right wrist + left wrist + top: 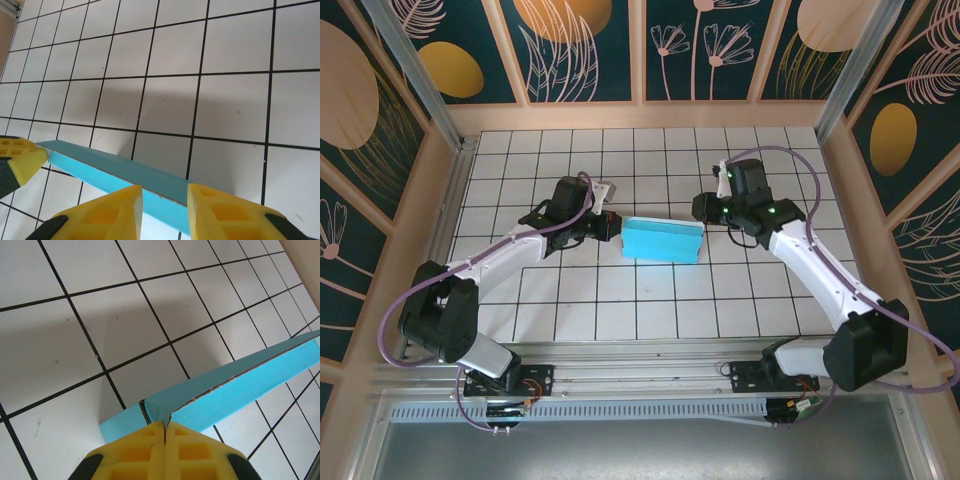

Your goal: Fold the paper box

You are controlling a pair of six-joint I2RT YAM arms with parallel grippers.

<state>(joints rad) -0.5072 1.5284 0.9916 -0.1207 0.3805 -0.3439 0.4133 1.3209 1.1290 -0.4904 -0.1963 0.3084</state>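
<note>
Paper box (662, 240) pinched in left pincer (164, 426), right pincer (165, 196) open nearby

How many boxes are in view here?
1. The box is in the middle, between the left gripper, shut on one end, and the right gripper, jaws open near the other end.

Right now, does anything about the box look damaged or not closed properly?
Slightly. In the left wrist view, the paper box has a seam along its length that gapes a little, baring a raw cardboard edge, with a dark slit at the corner above the left pincer, shut on that end. The flap seems not fully tucked.
</note>
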